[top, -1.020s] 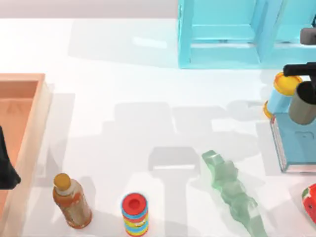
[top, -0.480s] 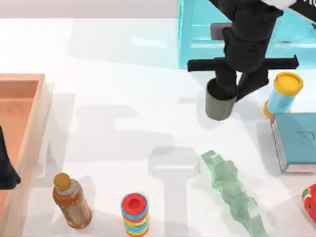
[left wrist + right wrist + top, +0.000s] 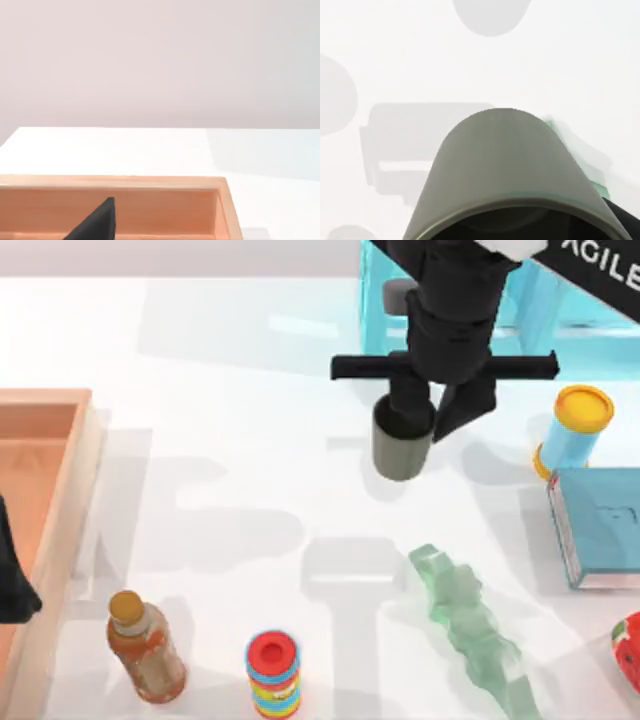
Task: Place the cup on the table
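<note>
Right hand [image 3: 432,418] pinching cup [image 3: 401,448] by rim, carried leftward from can [image 3: 572,430] and book toward desk [image 3: 250,400] centre, open white patch below. Cup looks airborne; lowering and release remain. Left hand [image 3: 12,580] parked over tray [image 3: 60,490], grip unreadable.

Grey-olive cup [image 3: 402,450] above white table [image 3: 240,410]
</note>
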### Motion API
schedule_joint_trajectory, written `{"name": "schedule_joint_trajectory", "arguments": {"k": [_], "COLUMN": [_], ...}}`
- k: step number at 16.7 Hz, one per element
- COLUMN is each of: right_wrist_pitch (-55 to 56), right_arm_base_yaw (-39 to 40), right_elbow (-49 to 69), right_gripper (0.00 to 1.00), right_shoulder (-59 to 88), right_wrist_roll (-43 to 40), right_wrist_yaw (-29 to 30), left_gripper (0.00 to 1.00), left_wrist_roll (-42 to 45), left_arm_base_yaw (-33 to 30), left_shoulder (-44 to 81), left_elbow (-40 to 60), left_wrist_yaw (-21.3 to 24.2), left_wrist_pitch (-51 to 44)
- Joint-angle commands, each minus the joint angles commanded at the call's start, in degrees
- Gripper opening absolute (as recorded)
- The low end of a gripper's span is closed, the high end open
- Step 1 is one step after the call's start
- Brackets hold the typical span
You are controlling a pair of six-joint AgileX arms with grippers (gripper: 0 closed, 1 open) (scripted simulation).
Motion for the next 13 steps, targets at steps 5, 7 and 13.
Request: {"name": "schedule_joint_trajectory", "arguments": {"k": [5,7,13], "right_wrist_pitch": [1.10,4.43,14.04], "right_arm_base_yaw": [-0.22,0.22,0.96], "right_elbow": [-1.17,-4.29,-13.17], "right_gripper": [0.00,0.00,0.00], "right_shoulder": [-0.10,0.00,0.89], "right_wrist_roll": [0.14,0.18,0.97], "right_wrist_yaw": [-0.07,-0.03,0.03], "left_gripper": [1.00,1.00,1.00], "left_wrist_roll": [0.00,0.00,0.00], "left_arm_base_yaw": [0.00,0.00,0.00], "left_shoulder": [0.00,0.00,0.00], "left_elbow": [0.00,0.00,0.00], "left_wrist_yaw": [0.00,0.00,0.00], "left_wrist_pitch": [0.00,0.00,0.00]}}
